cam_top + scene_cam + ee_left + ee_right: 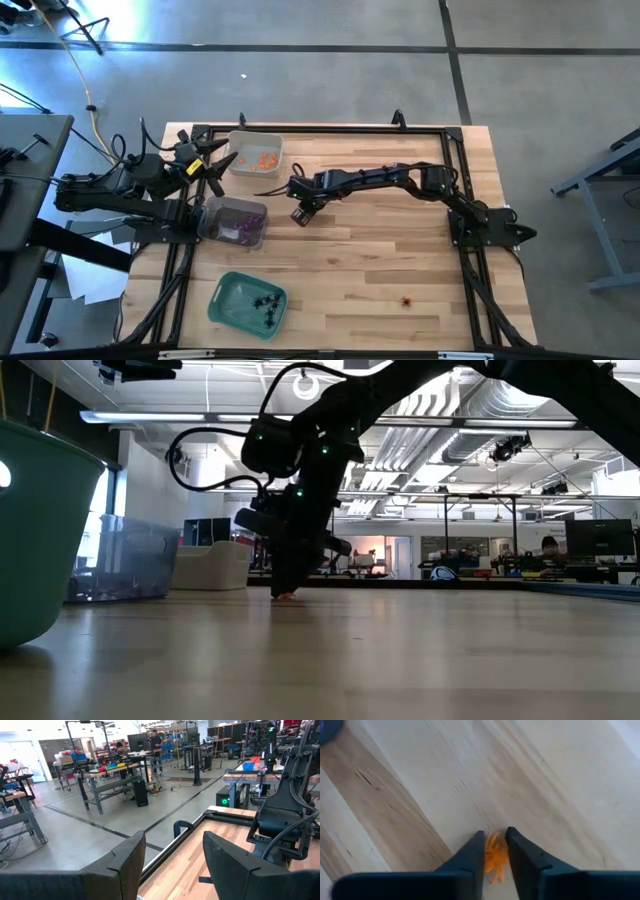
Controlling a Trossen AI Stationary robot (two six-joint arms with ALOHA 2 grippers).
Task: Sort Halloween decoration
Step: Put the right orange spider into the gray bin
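Note:
A tiny orange trinket (494, 856) of the Halloween decoration lies on the wooden table (380, 270), left of its middle. My right gripper (312, 208) points steeply down at it, its fingers closed in on either side of it; the low view shows the fingertips (285, 590) at the tabletop. My left gripper (215, 165) waits open and level at the table's far left, with nothing between its fingers (125, 865). My right gripper pinches the orange trinket (495, 851) between its two fingers, one on each side of it. The fingers come from above, slanting down. The trinket sits at the tabletop (287, 596), with part of it showing in the gap between the fingers.
Three trays stand on the left side: a whitish-grey one with orange trinkets (255, 153) at the far edge, a clear one with purple trinkets (235, 222) in the middle, and a green one with black spiders (248, 303) near the front. Bare wood spreads to the right.

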